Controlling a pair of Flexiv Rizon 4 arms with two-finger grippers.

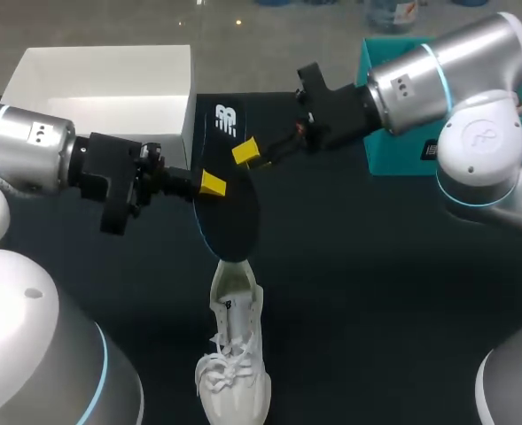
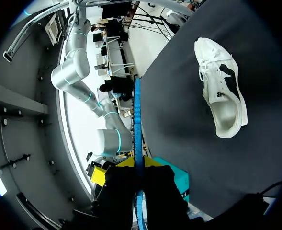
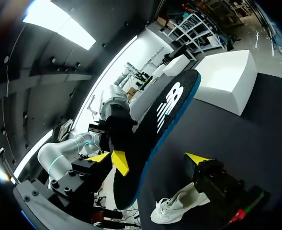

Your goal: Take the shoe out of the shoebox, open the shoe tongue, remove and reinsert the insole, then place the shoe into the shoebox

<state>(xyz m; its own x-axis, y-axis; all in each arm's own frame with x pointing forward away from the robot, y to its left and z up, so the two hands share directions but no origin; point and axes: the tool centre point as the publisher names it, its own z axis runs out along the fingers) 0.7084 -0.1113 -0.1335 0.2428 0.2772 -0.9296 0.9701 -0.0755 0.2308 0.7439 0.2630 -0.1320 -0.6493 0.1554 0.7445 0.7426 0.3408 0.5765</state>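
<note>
The white shoe (image 1: 231,354) lies on the dark surface (image 1: 358,292), outside the box. Above its heel, the left claw (image 1: 212,184) is clamped on the black insole (image 1: 234,221). The right claw (image 1: 246,152) stands apart, one tip against the insole. Behind them is the white shoebox (image 1: 101,88).

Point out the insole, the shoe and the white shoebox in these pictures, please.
insole (image 1: 234,212): head view, on its dark middle part.
shoe (image 1: 231,365): head view, on its laces.
shoebox (image 1: 101,88): head view, on its bare white surface.
</note>
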